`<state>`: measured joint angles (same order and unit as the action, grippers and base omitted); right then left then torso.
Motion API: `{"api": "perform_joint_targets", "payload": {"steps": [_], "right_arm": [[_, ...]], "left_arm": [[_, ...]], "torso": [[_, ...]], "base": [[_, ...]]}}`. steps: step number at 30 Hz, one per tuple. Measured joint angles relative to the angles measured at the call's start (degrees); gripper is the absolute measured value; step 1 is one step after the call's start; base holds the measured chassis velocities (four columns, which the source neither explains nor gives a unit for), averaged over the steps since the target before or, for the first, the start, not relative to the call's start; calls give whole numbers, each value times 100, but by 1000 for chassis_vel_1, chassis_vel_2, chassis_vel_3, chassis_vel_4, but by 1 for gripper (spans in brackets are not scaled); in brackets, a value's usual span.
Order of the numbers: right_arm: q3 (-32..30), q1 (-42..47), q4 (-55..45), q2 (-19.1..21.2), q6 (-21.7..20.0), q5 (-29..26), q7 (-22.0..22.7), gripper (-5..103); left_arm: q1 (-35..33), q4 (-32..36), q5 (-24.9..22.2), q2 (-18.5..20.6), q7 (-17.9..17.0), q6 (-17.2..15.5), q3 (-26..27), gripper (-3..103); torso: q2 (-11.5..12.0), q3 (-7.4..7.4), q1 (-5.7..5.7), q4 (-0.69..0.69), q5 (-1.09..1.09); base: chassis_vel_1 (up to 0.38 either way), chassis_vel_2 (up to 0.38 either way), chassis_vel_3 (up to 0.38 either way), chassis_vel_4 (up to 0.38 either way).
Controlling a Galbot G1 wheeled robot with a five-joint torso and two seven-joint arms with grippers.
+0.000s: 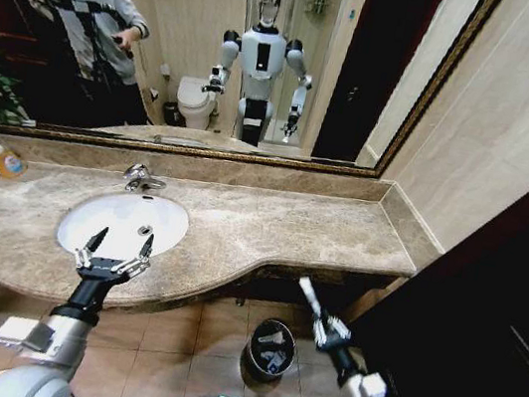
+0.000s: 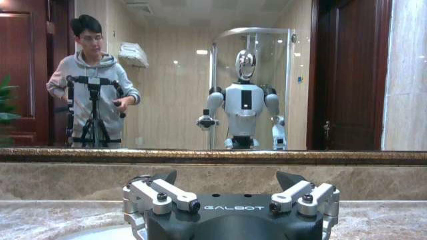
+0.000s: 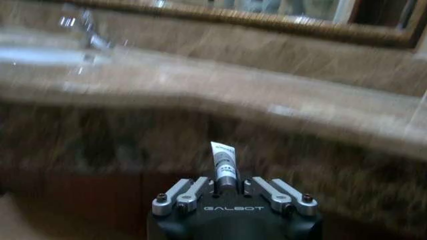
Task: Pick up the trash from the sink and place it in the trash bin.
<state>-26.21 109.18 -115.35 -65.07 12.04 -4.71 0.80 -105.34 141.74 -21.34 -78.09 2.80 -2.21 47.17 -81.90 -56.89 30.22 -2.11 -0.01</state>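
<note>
Floor tiles lie nearest, with the trash bin standing on them below the marble surface, small items inside it. Just right of the bin, the right end effector is clenched on a small white tube that sticks out beyond its fingers. Farther left, the left end effector hovers over the near rim of the sink, fingers spread apart. Behind the basin stands the chrome faucet, then the wall mirror.

One sink, one faucet, one trash bin, one small white tube, two pincers.
</note>
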Motion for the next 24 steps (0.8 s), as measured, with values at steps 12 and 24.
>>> {"api": "perform_joint_targets", "payload": {"steps": [12, 24], "right_arm": [[782, -1745, 3465, -660, -672, 1229, -481, 18], [1084, -3115, 5385, -1087, -753, 1479, -698, 18]], "left_arm": [[0, 0, 0, 0, -1, 0, 0, 100], [0, 0, 0, 0, 0, 0, 0, 100]], "torso": [[2, -1, 1, -2, 1], [2, -2, 2, 0, 1]], "base": [[0, 0, 0, 0], [0, 0, 0, 0]]}}
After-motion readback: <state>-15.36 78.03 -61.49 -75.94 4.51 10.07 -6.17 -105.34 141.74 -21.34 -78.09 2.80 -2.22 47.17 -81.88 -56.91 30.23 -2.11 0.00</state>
